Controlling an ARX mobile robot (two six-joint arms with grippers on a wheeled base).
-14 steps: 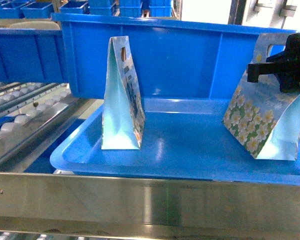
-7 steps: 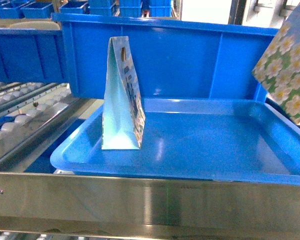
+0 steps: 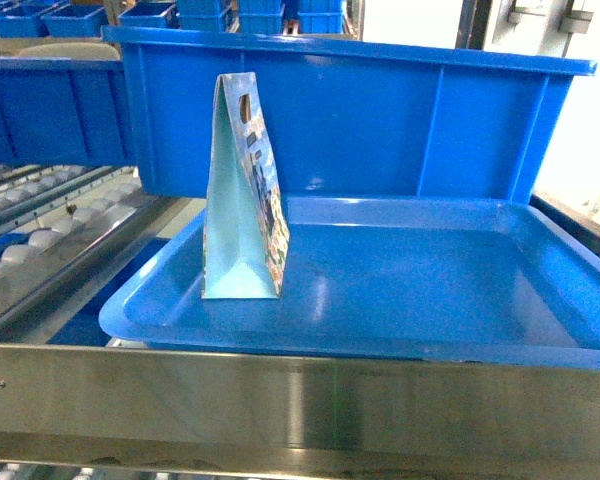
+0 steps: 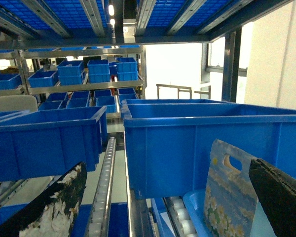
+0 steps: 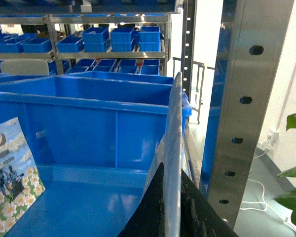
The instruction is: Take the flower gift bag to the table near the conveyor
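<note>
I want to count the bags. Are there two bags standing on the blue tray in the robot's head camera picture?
No, only one gift bag stands on the blue tray there.

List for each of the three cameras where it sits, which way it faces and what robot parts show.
Head: on the robot, looking forward and down at the blue tray with one upright gift bag; no arm in view.
Left wrist: low, facing the blue bin; open left gripper.
Right wrist: right of the tray, facing the shelves; right gripper pinches the flower gift bag edge-on.
Shared: all three show the upright bag.
</note>
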